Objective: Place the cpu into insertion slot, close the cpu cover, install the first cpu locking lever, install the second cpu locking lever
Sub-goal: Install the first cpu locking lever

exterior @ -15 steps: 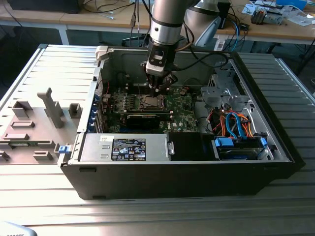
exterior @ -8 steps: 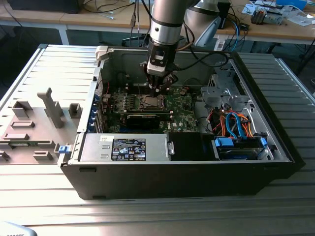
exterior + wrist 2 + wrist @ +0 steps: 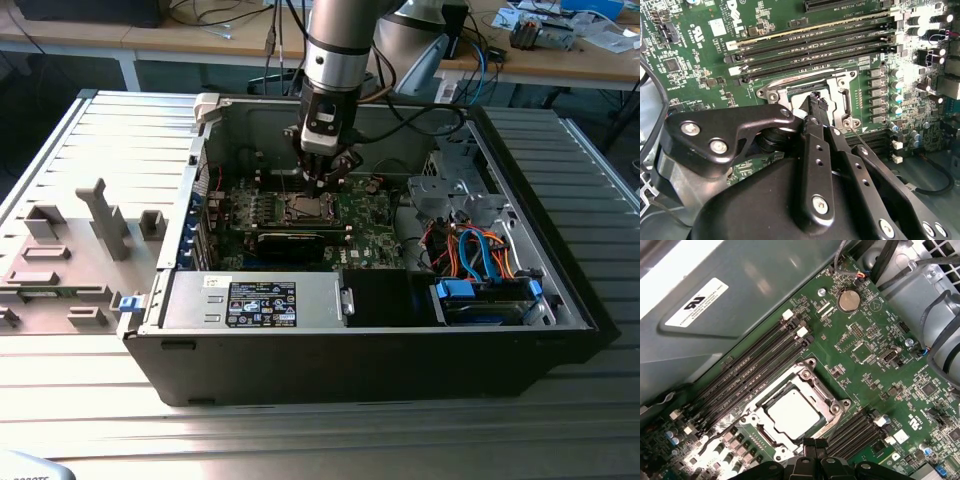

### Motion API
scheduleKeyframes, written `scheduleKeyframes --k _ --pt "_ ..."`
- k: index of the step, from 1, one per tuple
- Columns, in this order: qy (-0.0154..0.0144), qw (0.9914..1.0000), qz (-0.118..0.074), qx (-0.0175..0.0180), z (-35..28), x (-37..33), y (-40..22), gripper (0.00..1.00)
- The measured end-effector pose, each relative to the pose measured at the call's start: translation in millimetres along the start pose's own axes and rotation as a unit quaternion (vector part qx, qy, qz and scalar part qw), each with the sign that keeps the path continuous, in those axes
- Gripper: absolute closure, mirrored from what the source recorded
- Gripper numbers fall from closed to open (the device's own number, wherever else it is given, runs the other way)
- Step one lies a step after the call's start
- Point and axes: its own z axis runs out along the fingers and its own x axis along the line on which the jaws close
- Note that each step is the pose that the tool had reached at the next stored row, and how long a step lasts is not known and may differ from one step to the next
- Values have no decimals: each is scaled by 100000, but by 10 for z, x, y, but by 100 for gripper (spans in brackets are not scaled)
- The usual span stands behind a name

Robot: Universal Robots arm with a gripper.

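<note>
My gripper (image 3: 813, 445), fingers together on nothing, hangs right over one edge of the slot (image 3: 304, 207); the cpu (image 3: 792, 412) lies seated just beside the tips, cover (image 3: 826, 400) down around it

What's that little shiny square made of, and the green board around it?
The small flat silver-grey square chip looks metal-topped: smooth, matte, with a pale sheen. The silvery square frame around it looks like bare metal too, brighter and glinting. The large green circuit board seems a rigid coated laminate, slightly glossy; its core can't be told.
</note>
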Motion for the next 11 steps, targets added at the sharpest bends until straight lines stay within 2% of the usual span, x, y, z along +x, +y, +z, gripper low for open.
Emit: scheduleKeyframes --k 11 --pt "-291 99976 -2168 -14 0 0 0 89"
